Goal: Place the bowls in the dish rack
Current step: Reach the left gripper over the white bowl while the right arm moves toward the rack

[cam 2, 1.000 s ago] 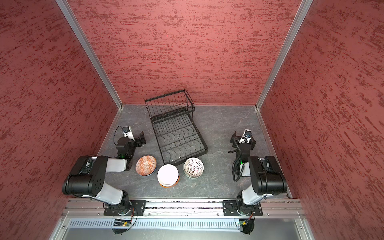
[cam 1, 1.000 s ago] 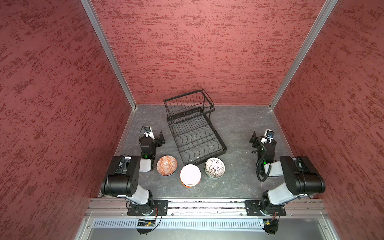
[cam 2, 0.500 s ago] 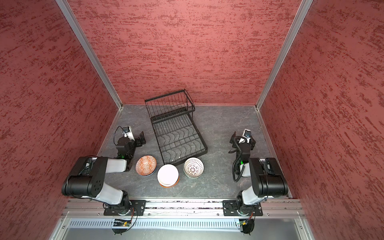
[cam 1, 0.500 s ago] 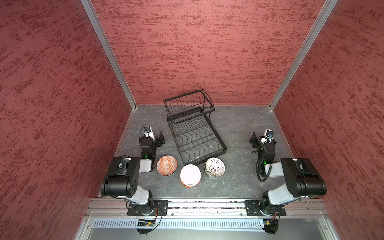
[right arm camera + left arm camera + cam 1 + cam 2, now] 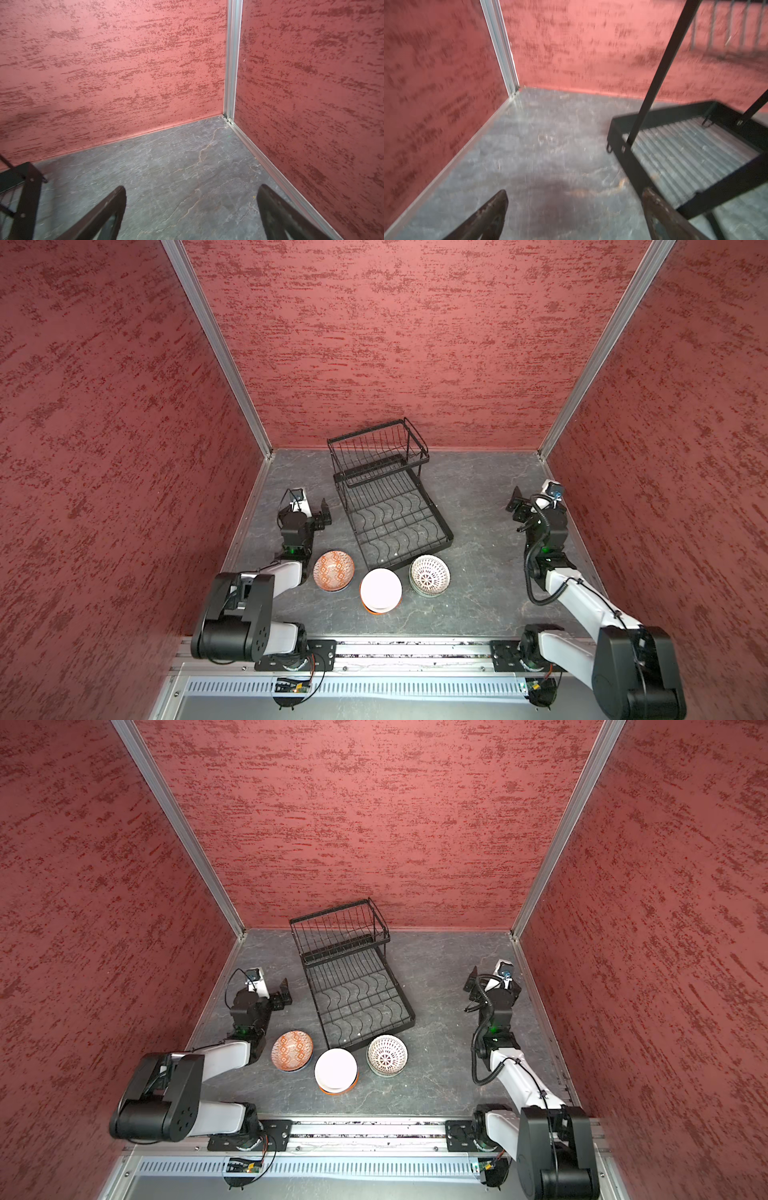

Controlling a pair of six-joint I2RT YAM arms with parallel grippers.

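The black wire dish rack (image 5: 390, 510) stands in the middle of the bench (image 5: 478, 497), its raised basket at twelve o'clock and its flat base with wavy dividers running toward six. Just off that six o'clock end sit a terracotta patterned bowl (image 5: 333, 570) at seven, a white bowl (image 5: 380, 588) nested in an orange bowl (image 5: 373, 611) at six, and a white lattice bowl (image 5: 429, 573) at five. The left tool (image 5: 322, 514), at the rack's nine, and the right tool (image 5: 518, 510), at three, both gape wide, holding nothing
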